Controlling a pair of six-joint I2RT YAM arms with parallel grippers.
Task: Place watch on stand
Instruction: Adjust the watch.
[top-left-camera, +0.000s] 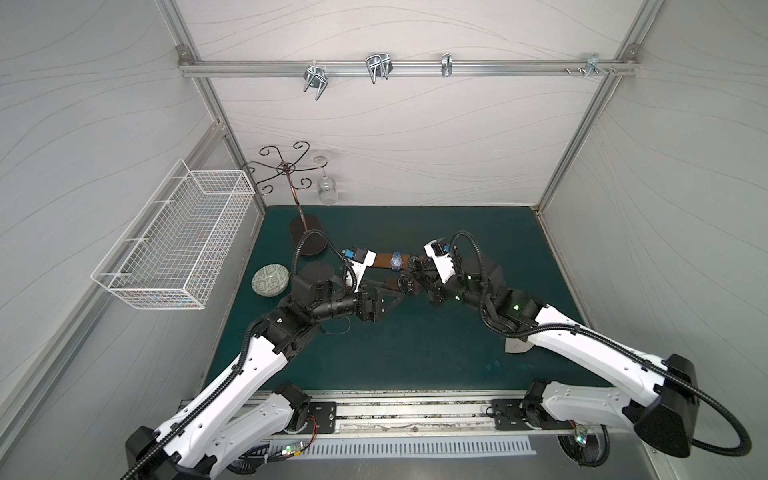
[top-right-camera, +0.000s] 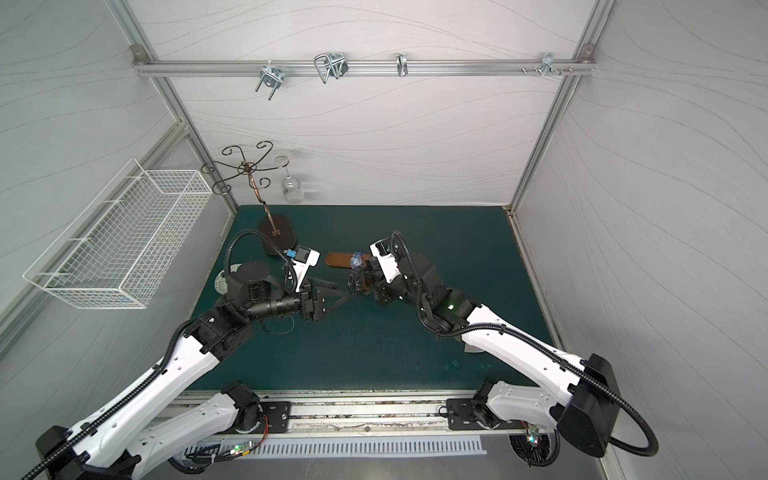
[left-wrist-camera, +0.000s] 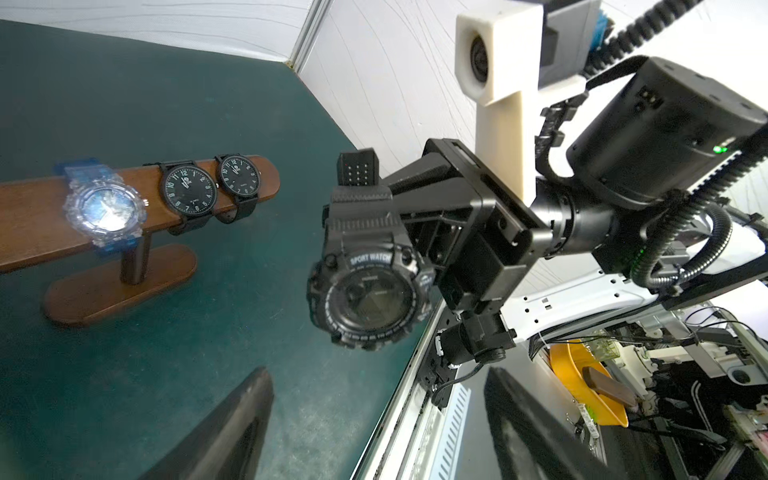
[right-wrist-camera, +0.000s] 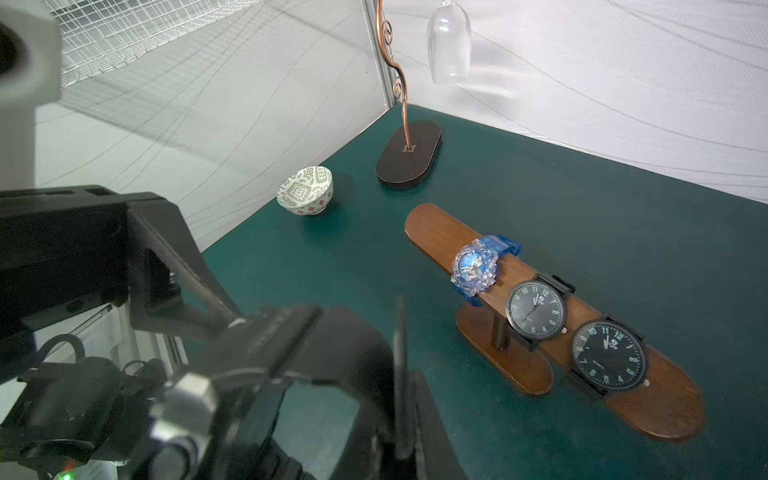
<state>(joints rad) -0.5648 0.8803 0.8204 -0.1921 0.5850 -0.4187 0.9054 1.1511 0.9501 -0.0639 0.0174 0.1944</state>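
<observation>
A black sport watch hangs above the mat, held by its strap in my shut right gripper. In both top views this watch sits just in front of the stand. The stand is low brown wood; its crossbar carries a clear blue watch and two black dial watches. My left gripper is open with nothing between its fingers, close beside the held watch. The right gripper pinches the strap edge-on.
A patterned bowl sits at the left of the mat. A tall dark metal rack with curled arms stands at the back left, a glass hanging from it. A white wire basket hangs on the left wall.
</observation>
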